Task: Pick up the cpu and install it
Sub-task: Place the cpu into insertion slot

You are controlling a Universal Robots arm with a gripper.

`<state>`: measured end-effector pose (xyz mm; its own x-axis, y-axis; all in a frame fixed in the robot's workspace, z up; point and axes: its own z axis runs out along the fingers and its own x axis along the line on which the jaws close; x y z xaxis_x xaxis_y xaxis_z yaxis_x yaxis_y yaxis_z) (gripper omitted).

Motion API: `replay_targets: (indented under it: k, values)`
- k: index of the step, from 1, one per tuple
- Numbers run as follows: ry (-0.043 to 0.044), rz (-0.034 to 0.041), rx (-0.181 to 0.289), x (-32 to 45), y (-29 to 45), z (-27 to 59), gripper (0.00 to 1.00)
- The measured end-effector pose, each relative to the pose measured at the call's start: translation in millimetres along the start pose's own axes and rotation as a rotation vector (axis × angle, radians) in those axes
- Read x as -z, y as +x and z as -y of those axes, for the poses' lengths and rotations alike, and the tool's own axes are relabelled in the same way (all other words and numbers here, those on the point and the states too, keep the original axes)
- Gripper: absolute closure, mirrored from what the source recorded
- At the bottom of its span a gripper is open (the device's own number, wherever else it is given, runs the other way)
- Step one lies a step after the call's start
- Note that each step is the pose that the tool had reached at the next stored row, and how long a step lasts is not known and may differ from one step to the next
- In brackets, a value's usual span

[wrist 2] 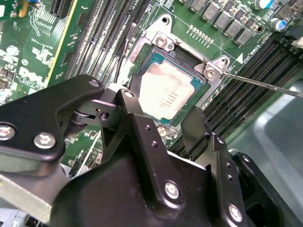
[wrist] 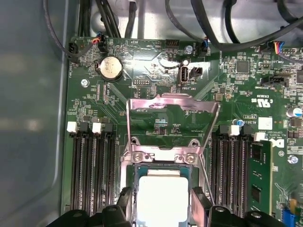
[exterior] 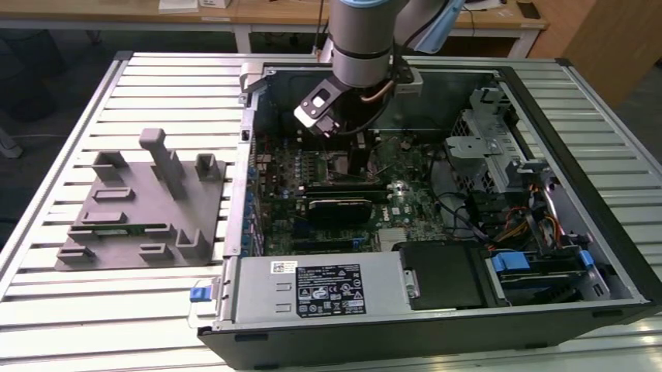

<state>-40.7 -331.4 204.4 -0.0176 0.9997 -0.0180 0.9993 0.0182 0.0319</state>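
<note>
The cpu (wrist 2: 166, 90) is seen lying in the open socket (wrist 2: 161, 40), at 11 o'clock from the case's (exterior: 414, 341) middle in the exterior view. It is flanked at two opposite edges by the end effector (wrist 2: 164, 108), parted wider than the cpu.

Recorded over a worktop (exterior: 62, 310) of pale ribbed metal slats, streaked with soft glare. Backed along the far edge by a light wooden desk (exterior: 271, 12) on white legs (exterior: 241, 39), with white sheets (exterior: 179, 5) on it. Flanked at the exterior view's right by a brown wooden panel (exterior: 608, 39). Bordered at the exterior view's left by dark floor (exterior: 46, 77).
</note>
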Motion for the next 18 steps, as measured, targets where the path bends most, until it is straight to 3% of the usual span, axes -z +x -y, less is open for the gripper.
replay_targets:
  k: [10,13,16,18]
  values:
    - [-0.0001,-0.0001,0.000,3.5,0.0,-0.1,0.41]
    - [-0.0001,-0.0001,0.000,3.6,0.0,-0.1,0.58]
    - [0.0000,0.0000,0.000,3.8,-0.1,-0.1,0.64]
    - [-0.0001,-0.0001,0.000,3.8,0.0,-0.1,0.76]
